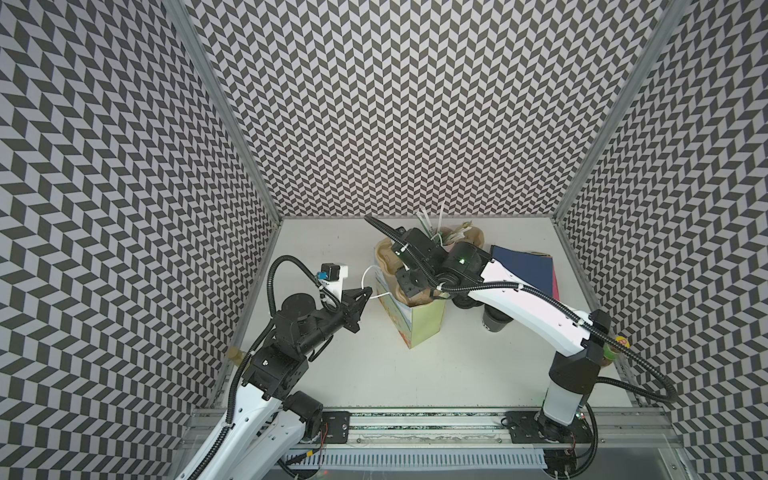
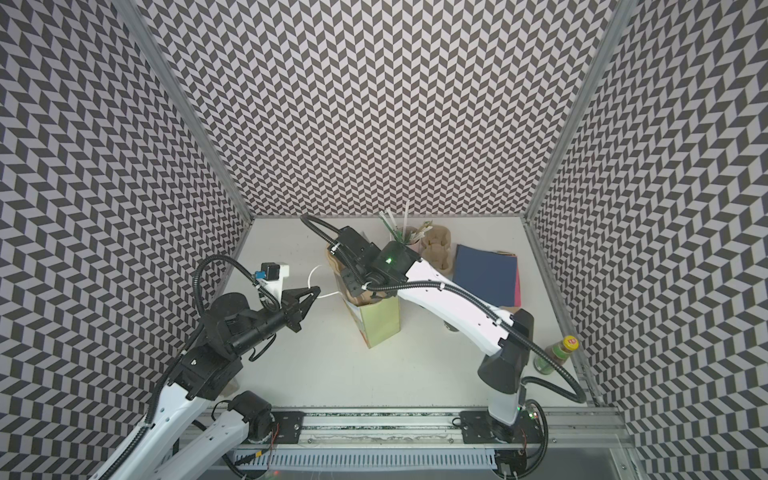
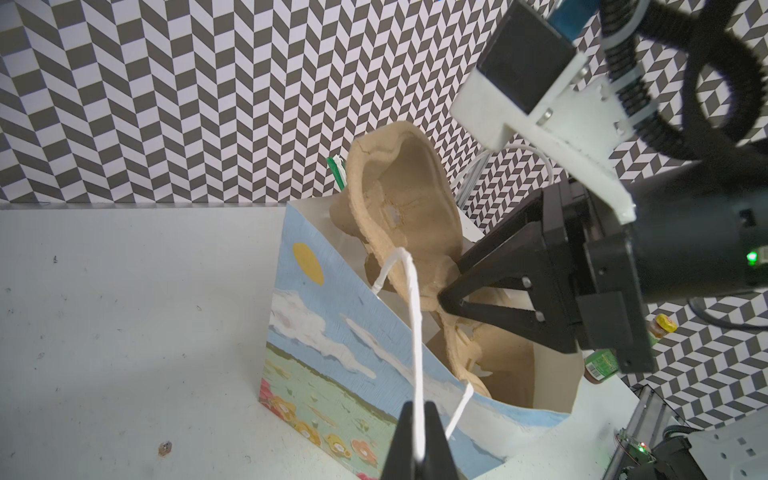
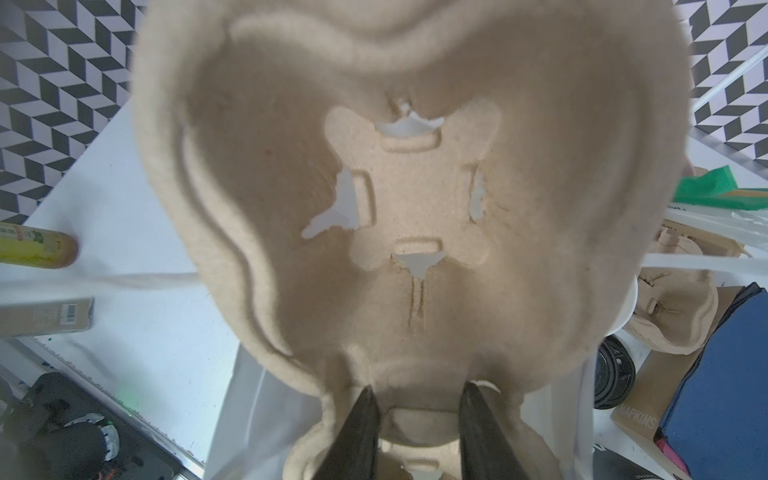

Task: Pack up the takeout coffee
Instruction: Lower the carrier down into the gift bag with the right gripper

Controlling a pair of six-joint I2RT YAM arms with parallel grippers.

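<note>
Packing is judged to be at an early stage. The gift bag is stood upright on the table, and its mouth is drawn open by the white handle, on which the left gripper is closed tight. The pulp cup carrier is pinched at its middle ridge by the right gripper, whose jaws are parted only as far as the pulp between them. It is tilted, its lower end inside the bag and its upper end above the rim — not yet seated, it seems.

The takeout coffee is seen outside the bag, on the table near it, beneath the right arm; its round black lid shows in the right wrist view. It is touched by neither gripper. Left to be done, on this reading — the carrier to be settled and released, then the cup to be lifted and lowered into the bag.
</note>
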